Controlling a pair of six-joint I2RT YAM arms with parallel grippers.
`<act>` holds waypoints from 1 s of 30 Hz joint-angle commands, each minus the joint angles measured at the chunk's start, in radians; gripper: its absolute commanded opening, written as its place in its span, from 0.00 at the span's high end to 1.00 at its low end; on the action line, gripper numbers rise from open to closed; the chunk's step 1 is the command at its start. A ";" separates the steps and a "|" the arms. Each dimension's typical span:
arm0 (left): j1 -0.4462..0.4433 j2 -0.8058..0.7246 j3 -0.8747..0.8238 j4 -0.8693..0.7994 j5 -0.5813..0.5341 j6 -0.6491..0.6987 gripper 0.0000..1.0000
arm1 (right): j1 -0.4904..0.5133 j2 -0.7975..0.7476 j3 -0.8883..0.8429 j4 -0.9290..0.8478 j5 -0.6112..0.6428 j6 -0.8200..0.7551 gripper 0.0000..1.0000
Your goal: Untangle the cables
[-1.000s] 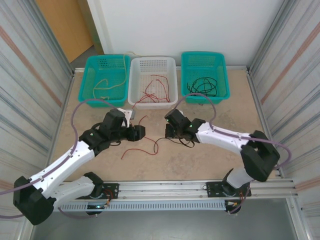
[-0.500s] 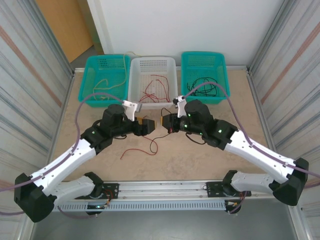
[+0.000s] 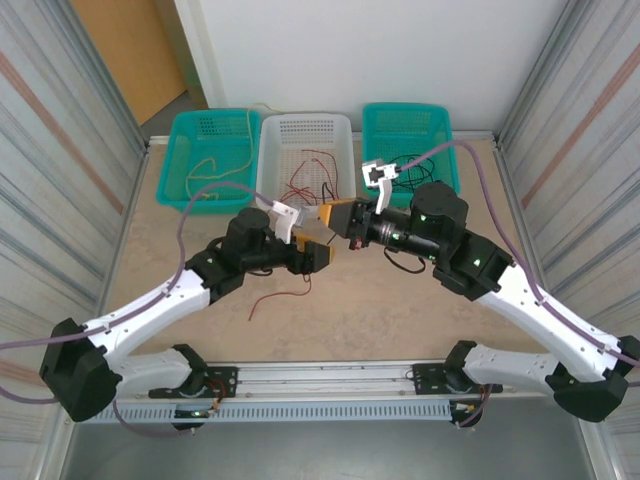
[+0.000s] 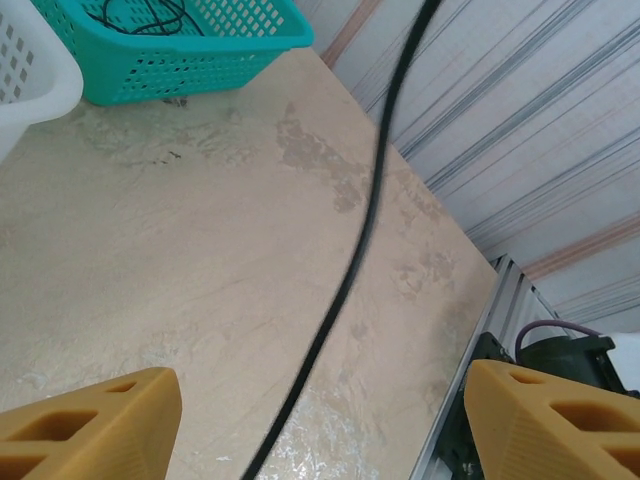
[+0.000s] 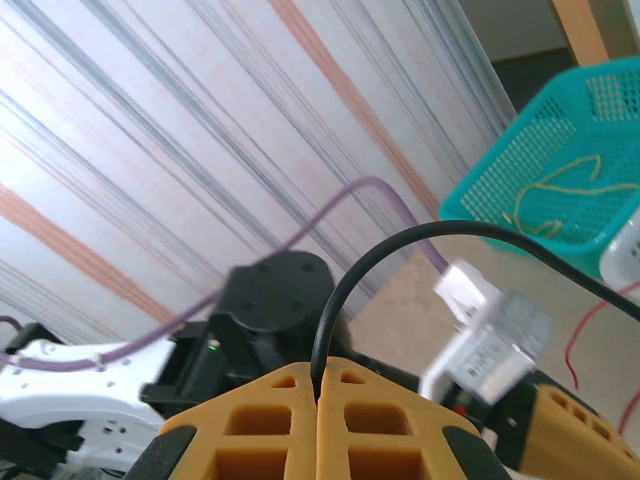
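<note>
There are three baskets: one teal basket [image 3: 175, 160], one white basket [image 3: 305, 128] and a second teal basket [image 3: 405, 122]. They hold three cable tangles, one yellow-tan bundle [image 3: 215, 170], one red bundle [image 3: 305, 182] and one black bundle [image 4: 140, 14], whose strands cannot be counted. One loose red cable [image 3: 272, 298] lies on the tabletop [image 3: 400, 320], one black cable [image 4: 362, 240] hangs above it, and there are two robot arms, the left arm [image 3: 150, 310] and the right arm [image 3: 530, 300].

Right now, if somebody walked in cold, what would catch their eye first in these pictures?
The two arms meet nose to nose in the middle: the right gripper is shut on a black cable that passes through the open left gripper. Along the far edge stand a left teal basket, a white basket and a right teal basket. A loose red cable lies on the table by the left arm.
</note>
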 commanded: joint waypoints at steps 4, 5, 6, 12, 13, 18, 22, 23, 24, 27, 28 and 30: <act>-0.005 0.046 -0.011 0.031 0.001 0.030 0.50 | -0.036 -0.028 0.051 0.086 -0.046 0.021 1.00; -0.006 0.051 -0.011 0.034 0.006 0.025 0.58 | -0.042 -0.032 0.050 0.086 -0.042 0.023 1.00; -0.009 0.055 -0.011 0.037 0.007 0.021 0.69 | -0.052 -0.037 0.048 0.086 -0.037 0.029 1.00; -0.045 0.014 -0.014 0.019 -0.006 0.045 1.00 | -0.154 -0.096 0.000 0.067 0.017 0.090 1.00; -0.051 0.005 -0.021 0.015 -0.007 0.060 1.00 | -0.190 -0.110 -0.012 0.062 0.020 0.111 1.00; -0.057 -0.016 -0.044 -0.034 0.003 0.087 1.00 | -0.349 -0.155 -0.055 0.020 0.036 0.194 1.00; -0.056 -0.055 -0.066 -0.052 0.006 0.090 1.00 | -0.460 -0.176 -0.073 -0.054 0.066 0.242 0.86; -0.056 -0.063 -0.069 -0.056 0.004 0.091 1.00 | -0.479 -0.175 -0.069 -0.089 0.080 0.250 0.81; -0.057 -0.073 -0.072 -0.059 0.001 0.092 1.00 | -0.496 -0.171 -0.066 -0.128 0.098 0.253 0.75; -0.054 -0.092 -0.075 -0.052 -0.006 0.082 1.00 | -0.508 -0.166 -0.076 -0.194 0.127 0.246 0.53; -0.052 -0.096 -0.074 -0.049 -0.003 0.077 1.00 | -0.507 -0.165 -0.083 -0.201 0.121 0.242 0.49; -0.042 -0.098 -0.062 -0.046 0.015 0.056 1.00 | -0.494 -0.164 -0.095 -0.230 0.126 0.232 0.42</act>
